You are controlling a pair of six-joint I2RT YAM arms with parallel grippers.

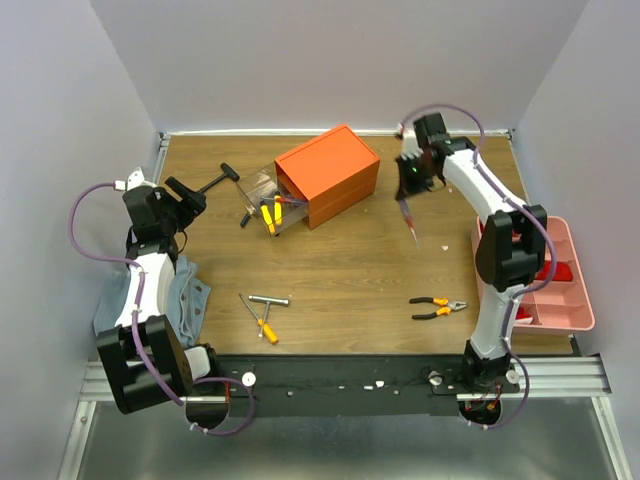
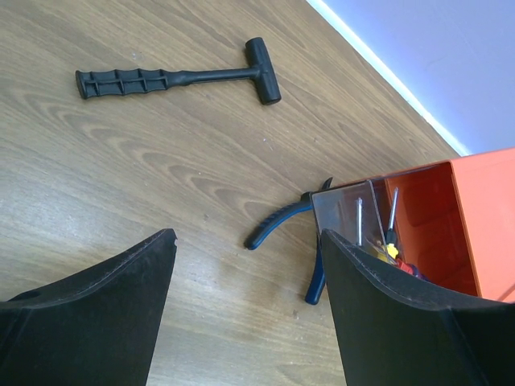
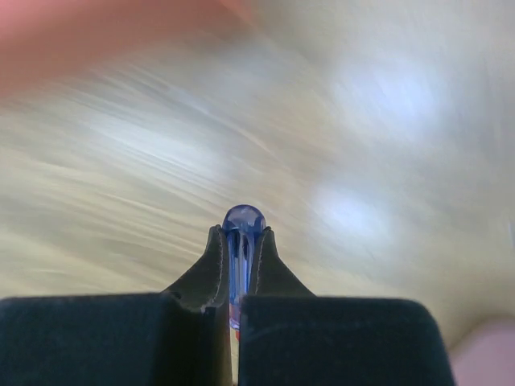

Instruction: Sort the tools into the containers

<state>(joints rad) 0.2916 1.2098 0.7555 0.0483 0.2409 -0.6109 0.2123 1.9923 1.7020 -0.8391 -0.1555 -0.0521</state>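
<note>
My right gripper (image 1: 412,180) (image 3: 242,235) hangs over the back right of the table, shut on a purple-handled screwdriver (image 3: 243,219) whose shaft (image 1: 410,222) points down. At the far left my left gripper (image 1: 186,194) (image 2: 248,241) stands open above bare wood with nothing between its fingers. Ahead of it lie a black hammer and blue-handled pliers (image 2: 283,220). The orange box (image 1: 328,172) has a clear drawer (image 1: 262,192) pulled out, holding yellow-handled screwdrivers (image 1: 270,214). A silver T-wrench (image 1: 268,300), a yellow screwdriver (image 1: 264,327) and orange-handled pliers (image 1: 437,307) lie near the front. The pink tray (image 1: 572,290) sits at the right edge.
A grey-blue cloth (image 1: 186,298) lies bunched beside the left arm's base. Purple-grey walls close the table in at the back and both sides. The right arm's upper link stands in front of part of the pink tray.
</note>
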